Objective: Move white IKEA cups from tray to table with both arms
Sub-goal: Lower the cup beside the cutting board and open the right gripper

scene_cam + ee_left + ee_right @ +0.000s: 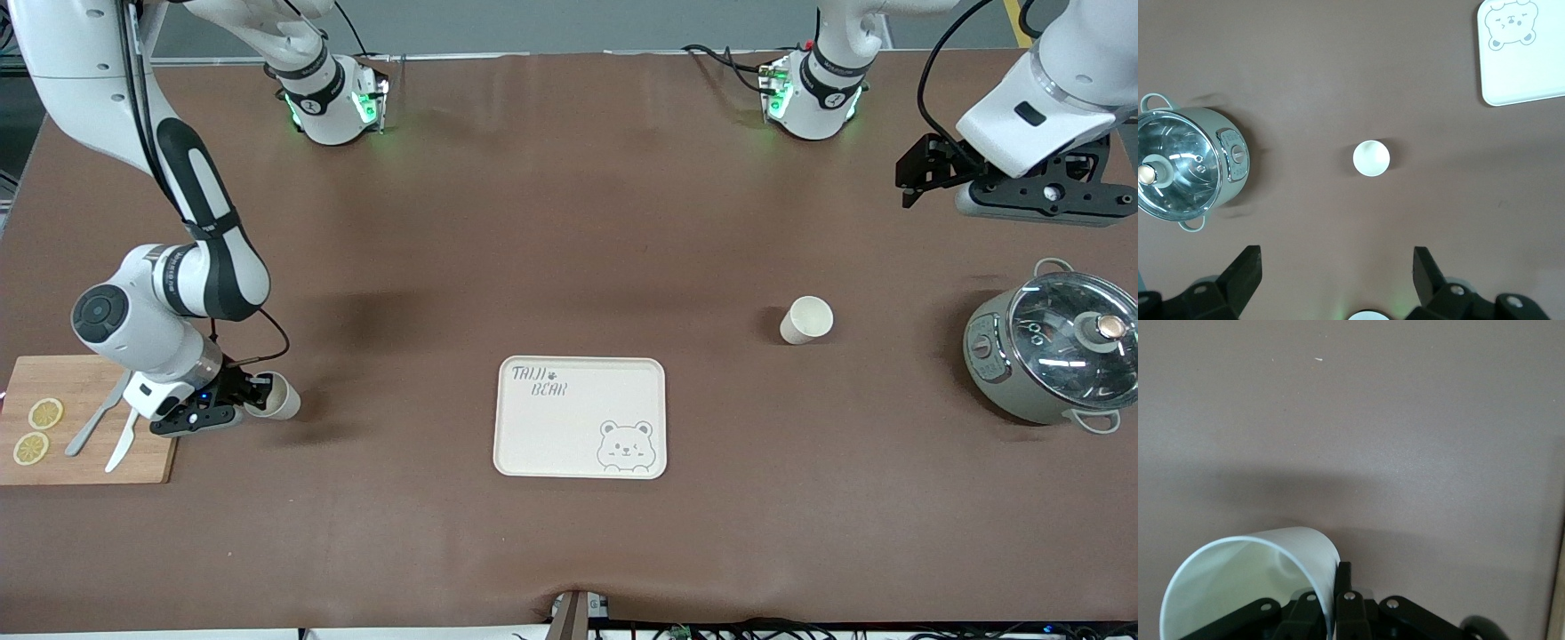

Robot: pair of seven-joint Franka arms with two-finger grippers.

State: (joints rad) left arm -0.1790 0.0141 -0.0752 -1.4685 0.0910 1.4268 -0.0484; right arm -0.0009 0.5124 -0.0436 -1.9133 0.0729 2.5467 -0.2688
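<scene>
Now right gripper (pixel 252 402) pinches one cup (pixel 277 397) by its rim, low beside the cutting board (pixel 84 378). Second cup (pixel 806 319) stands on the table (pixel 569 222); tray (pixel 533 427) bare. Left gripper (pixel 925 173) waits wide, aloft. Cups look light, thin, likely slippery: grip the wall gently.

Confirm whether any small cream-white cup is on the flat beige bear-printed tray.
No: the beige bear-printed tray is bare; one white cup stands on the brown table, the other cup is in the right gripper.

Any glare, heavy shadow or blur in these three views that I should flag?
Front view: reflections on the pot's glass lid; soft shadows beside the free cup and tray. Left wrist view: evenly lit, lid glare again. Right wrist view: broad shadow on the table, and the held cup is close and soft.
</scene>
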